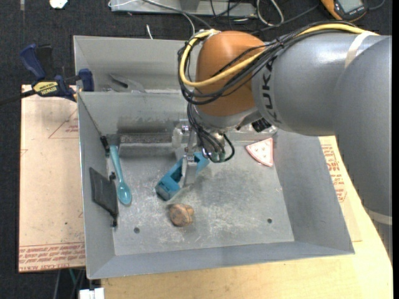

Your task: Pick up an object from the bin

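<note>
Camera view gives you a poor look at the gripper (pixel 188 170). The orange cover and the yellow and black cables on the wrist crowd in above it, and you cannot tell whether it is open or closed. Its metal tip comes down near the middle of the frame, low over the floor of the grey metal bin (pixel 249 217).

A blue blocky plastic object (pixel 168 184) lies tilted there. Its lower end is in plain sight just left of and below the tip. A teal bit shows on the tip's right side, and you cannot tell whether it belongs to the same object.

A small brown lumpy thing (pixel 181 214) lies just below, apart from both. Toward the left wall you see a pale blue plastic spoon (pixel 118 178) beside a flat black piece (pixel 103 190). A red and white triangular piece (pixel 262 152) sits at centre right, close under the arm's edge.
</note>
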`<state>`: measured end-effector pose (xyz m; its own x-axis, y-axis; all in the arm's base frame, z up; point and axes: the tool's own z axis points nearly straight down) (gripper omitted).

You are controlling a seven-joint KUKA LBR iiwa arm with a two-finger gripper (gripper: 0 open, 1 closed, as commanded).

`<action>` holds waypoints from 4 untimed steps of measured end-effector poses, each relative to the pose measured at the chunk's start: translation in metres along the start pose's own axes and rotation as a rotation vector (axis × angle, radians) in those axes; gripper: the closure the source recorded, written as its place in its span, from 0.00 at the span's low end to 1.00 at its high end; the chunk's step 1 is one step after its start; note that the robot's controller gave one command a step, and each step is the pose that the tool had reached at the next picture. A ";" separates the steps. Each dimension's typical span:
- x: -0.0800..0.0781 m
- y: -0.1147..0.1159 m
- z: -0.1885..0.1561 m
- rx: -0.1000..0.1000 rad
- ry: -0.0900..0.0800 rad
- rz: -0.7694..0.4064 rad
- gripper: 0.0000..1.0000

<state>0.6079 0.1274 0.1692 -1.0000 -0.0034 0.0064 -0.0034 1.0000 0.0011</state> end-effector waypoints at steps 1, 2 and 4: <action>-0.002 0.000 -0.005 -0.001 -0.008 0.002 0.00; 0.008 -0.004 0.036 -0.001 -0.014 -0.223 0.00; 0.006 -0.022 0.097 -0.002 -0.017 -0.565 1.00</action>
<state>0.6015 0.1053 0.0721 -0.8430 -0.5378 -0.0117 -0.5379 0.8430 0.0019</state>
